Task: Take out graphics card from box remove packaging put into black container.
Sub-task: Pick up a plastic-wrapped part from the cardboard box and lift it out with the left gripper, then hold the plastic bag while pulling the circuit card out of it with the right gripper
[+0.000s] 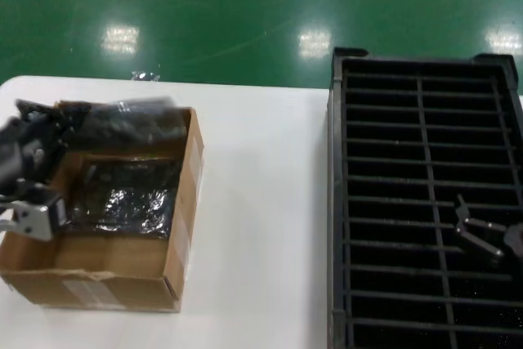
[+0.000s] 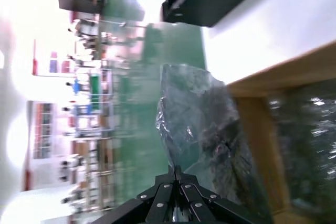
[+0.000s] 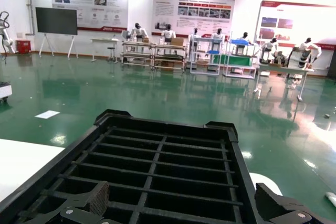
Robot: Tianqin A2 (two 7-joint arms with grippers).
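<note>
One left gripper [image 2: 176,176] pinches packaging [image 2: 202,114] over the box [image 1: 185,202].

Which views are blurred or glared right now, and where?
Head view: left gripper and its bagged graphics card smear with motion; ceiling lights glare off the green floor. Left wrist view: background streaked and overexposed, the packaging soft. Right wrist view: sharp over the black container.

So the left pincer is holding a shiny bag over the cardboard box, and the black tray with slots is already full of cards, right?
Not quite. The left pincer is shut on a crinkled shiny bag above the box, but the black tray isn't full: the head view and right wrist view show its visible slots empty, with the open right pincer over it.
</note>
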